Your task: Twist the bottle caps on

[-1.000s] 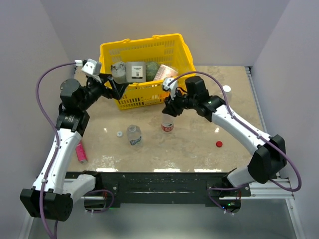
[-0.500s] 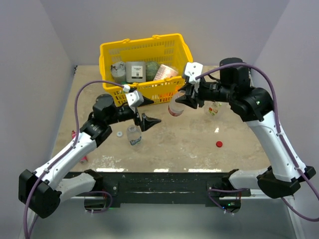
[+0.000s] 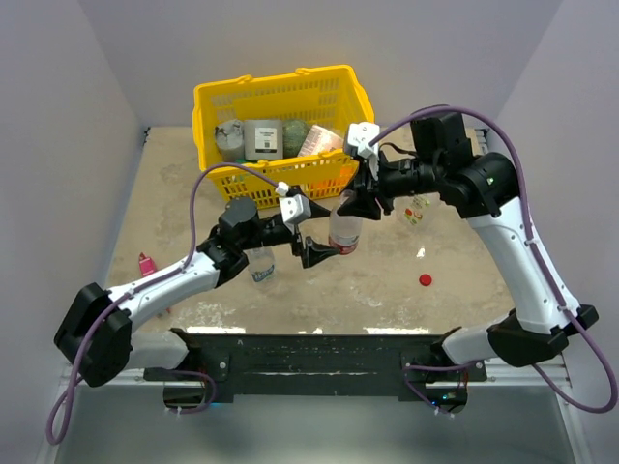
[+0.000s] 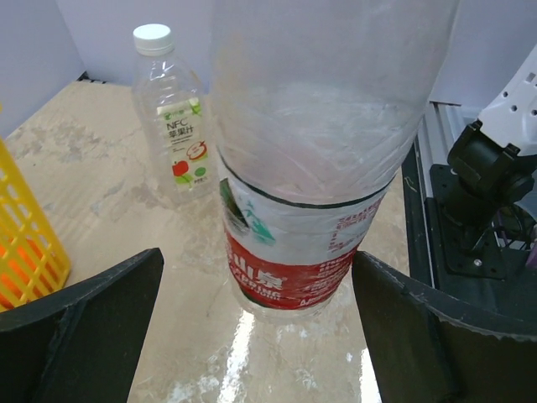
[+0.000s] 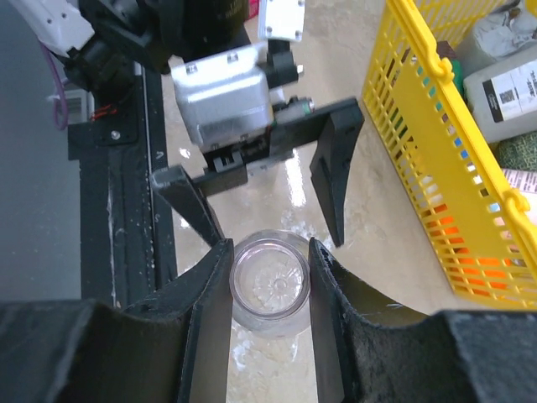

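Right gripper (image 3: 352, 205) pinches the neck of the slim red-labelled bottle (image 3: 342, 232). From above we see this bottle upright, just in front of the yellow basket (image 3: 205, 126). Left gripper (image 3: 326, 251) is at the bottle's lower part, its jaws spread. The red cap (image 3: 425, 280) lies well in front of the basket, toward its right side.

In the left wrist view we find the fingers (image 4: 80, 336) on both sides of the label, apart from it. A second bottle (image 4: 172, 117) with a white cap (image 4: 152, 34) stands right of the basket.

In the right wrist view the bottle's open mouth sits between the pressed fingers (image 5: 205, 319). The bottle hangs above the table.
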Robot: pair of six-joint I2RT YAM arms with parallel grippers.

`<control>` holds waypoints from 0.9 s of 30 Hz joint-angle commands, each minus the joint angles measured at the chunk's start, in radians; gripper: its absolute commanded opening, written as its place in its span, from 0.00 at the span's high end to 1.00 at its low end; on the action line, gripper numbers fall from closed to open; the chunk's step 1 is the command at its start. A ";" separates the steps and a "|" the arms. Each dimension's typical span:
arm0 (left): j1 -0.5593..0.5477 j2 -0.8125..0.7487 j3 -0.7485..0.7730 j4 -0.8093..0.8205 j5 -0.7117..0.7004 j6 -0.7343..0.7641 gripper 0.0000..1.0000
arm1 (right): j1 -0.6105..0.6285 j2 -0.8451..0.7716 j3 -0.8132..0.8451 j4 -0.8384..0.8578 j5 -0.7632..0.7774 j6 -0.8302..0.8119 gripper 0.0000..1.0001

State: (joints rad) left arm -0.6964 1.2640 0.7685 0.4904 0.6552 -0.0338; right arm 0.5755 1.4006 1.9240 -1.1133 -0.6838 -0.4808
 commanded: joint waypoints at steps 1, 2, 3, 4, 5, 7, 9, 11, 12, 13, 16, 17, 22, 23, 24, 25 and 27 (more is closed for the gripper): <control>-0.035 0.038 -0.014 0.168 0.027 -0.038 0.00 | 0.000 0.008 0.075 0.024 -0.080 0.064 0.99; -0.046 0.047 -0.014 0.177 0.029 -0.038 0.00 | 0.000 0.009 0.079 0.029 -0.083 0.068 0.99; -0.052 0.052 -0.012 0.183 0.032 -0.035 0.00 | 0.000 0.012 0.078 0.042 -0.080 0.077 1.00; -0.055 0.055 -0.009 0.188 0.029 -0.031 0.00 | -0.002 0.012 0.073 0.050 -0.077 0.083 1.00; -0.057 0.063 -0.009 0.194 0.021 -0.029 0.00 | 0.000 0.014 0.067 0.058 -0.085 0.090 1.00; -0.057 0.072 -0.005 0.206 0.015 -0.028 0.01 | -0.002 0.015 0.063 0.061 -0.095 0.096 1.00; -0.057 0.089 0.002 0.214 0.015 -0.041 0.02 | -0.003 0.008 0.027 0.091 -0.108 0.120 1.00; -0.057 0.106 0.005 0.240 0.021 -0.054 0.03 | -0.003 0.000 -0.002 0.109 -0.118 0.131 1.00; -0.058 0.112 0.012 0.243 0.030 -0.061 0.03 | -0.003 -0.002 -0.008 0.118 -0.122 0.139 1.00; -0.060 0.118 0.017 0.247 0.032 -0.066 0.04 | -0.003 -0.003 -0.014 0.125 -0.122 0.143 0.99; -0.057 0.135 0.020 0.257 0.046 -0.069 0.07 | -0.008 -0.005 -0.028 0.156 -0.125 0.166 0.99; -0.058 0.141 0.023 0.257 0.049 -0.071 0.09 | -0.008 -0.002 -0.028 0.156 -0.123 0.166 0.99; -0.057 0.147 0.026 0.264 0.060 -0.074 0.18 | -0.011 -0.009 -0.054 0.158 -0.096 0.157 0.98; -0.057 0.146 0.026 0.264 0.060 -0.074 0.20 | -0.011 -0.011 -0.059 0.155 -0.083 0.151 0.97; -0.058 0.144 0.020 0.267 0.052 -0.074 0.21 | -0.009 -0.017 -0.066 0.149 -0.070 0.143 0.97; -0.057 0.143 0.017 0.275 0.047 -0.075 0.22 | -0.009 -0.017 -0.080 0.139 -0.057 0.131 0.97; -0.057 0.133 0.005 0.283 0.035 -0.083 0.22 | -0.011 -0.034 -0.101 0.133 -0.036 0.120 0.98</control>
State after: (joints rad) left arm -0.7532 1.4090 0.7574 0.6937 0.7021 -0.0967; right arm 0.5671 1.4109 1.8561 -0.9863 -0.7559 -0.3504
